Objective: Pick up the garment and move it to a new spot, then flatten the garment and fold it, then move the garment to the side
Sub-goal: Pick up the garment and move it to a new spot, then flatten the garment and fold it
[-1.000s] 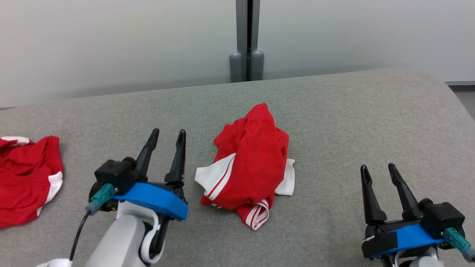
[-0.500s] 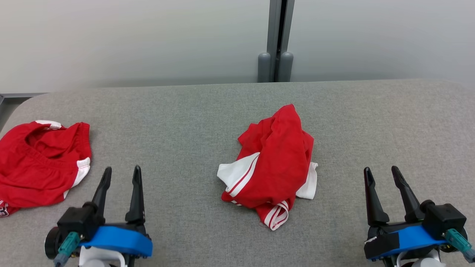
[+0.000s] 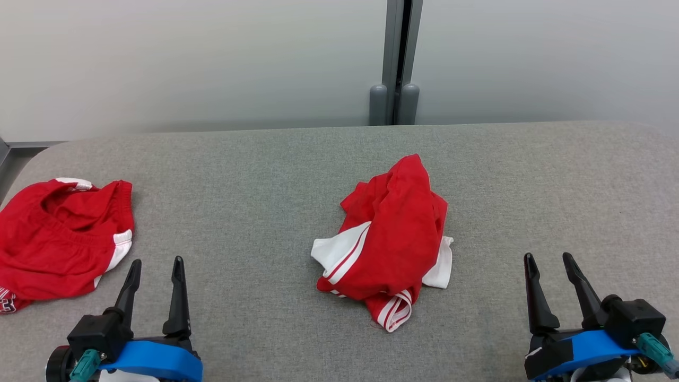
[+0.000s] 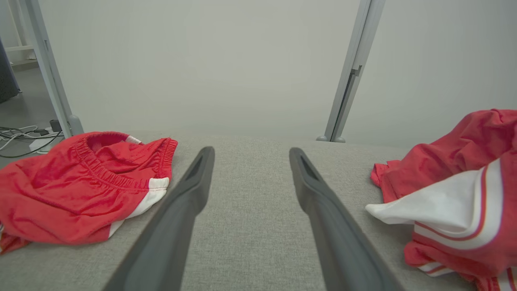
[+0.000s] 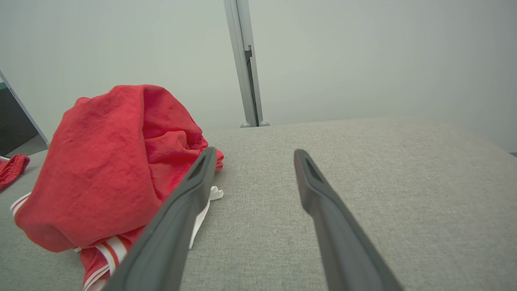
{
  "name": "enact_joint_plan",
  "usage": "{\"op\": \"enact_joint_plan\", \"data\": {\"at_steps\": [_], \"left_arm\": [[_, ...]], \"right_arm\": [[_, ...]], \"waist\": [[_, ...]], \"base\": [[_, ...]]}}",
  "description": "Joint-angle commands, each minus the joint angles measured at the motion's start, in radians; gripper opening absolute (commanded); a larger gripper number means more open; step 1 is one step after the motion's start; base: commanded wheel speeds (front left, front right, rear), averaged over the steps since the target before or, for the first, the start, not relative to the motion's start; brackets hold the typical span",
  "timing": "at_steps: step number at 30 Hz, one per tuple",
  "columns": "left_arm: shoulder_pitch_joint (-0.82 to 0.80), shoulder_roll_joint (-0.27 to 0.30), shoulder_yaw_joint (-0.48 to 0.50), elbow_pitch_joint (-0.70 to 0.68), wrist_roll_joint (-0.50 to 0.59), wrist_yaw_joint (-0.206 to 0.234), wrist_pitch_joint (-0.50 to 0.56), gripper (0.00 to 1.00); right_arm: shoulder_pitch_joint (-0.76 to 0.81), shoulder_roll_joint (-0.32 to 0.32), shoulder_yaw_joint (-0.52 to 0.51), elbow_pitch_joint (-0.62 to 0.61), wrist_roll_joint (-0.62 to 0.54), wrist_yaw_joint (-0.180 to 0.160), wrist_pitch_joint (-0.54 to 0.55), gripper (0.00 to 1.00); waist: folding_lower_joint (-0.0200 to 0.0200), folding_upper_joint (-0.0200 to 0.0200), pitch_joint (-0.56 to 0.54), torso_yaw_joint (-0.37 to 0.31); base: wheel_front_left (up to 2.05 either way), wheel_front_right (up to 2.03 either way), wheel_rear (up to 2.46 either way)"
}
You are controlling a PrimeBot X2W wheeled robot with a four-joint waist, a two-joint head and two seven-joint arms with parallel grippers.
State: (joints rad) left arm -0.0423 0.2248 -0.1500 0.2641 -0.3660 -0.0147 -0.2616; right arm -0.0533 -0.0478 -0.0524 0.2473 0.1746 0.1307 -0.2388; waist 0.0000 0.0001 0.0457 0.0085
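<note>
Grey woven cloth covers the table (image 3: 254, 175). In the head view the red and white garment (image 3: 392, 239) lies crumpled at the centre, touched by neither gripper. The left gripper (image 3: 156, 262) at lower left and the right gripper (image 3: 549, 257) at lower right both stand wide and hold nothing. Red shorts (image 3: 58, 239) lie at the left edge; white print at their lower corner is cut off and cannot be read.

In the left wrist view, the left gripper (image 4: 250, 151) is spread over bare cloth, with the shorts (image 4: 80, 186) at left and the garment (image 4: 456, 194) at right.

In the right wrist view, the right gripper (image 5: 252, 151) is spread and empty, and the garment (image 5: 105, 161) sits at left.
</note>
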Motion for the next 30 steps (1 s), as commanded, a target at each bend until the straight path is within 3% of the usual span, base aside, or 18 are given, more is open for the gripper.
{"op": "enact_joint_plan", "data": {"at_steps": [1, 18, 30], "left_arm": [[-0.001, 0.008, -0.001, 0.001, 0.005, 0.006, -0.005, 1.0], [-0.014, 0.013, -0.018, 0.008, -0.01, 0.005, 0.002, 1.0], [-0.056, 0.01, -0.041, -0.01, -0.009, -0.001, 0.011, 1.0]], "right_arm": [[0.004, -0.005, -0.002, 0.005, 0.006, 0.0, 0.003, 1.0], [-0.018, -0.004, 0.033, 0.025, 0.024, 0.0, 0.018, 1.0], [-0.243, -0.004, 0.114, 0.257, -0.028, 0.0, 0.334, 1.0]], "waist": [[0.0, -0.0001, 0.0, -0.003], [0.0, -0.0001, 0.005, 0.006], [0.0, -0.0001, 0.067, 0.035]], "base": [[0.0, 0.0, 0.0], [0.0, 0.0, 0.0], [0.0, 0.0, 0.0]]}}
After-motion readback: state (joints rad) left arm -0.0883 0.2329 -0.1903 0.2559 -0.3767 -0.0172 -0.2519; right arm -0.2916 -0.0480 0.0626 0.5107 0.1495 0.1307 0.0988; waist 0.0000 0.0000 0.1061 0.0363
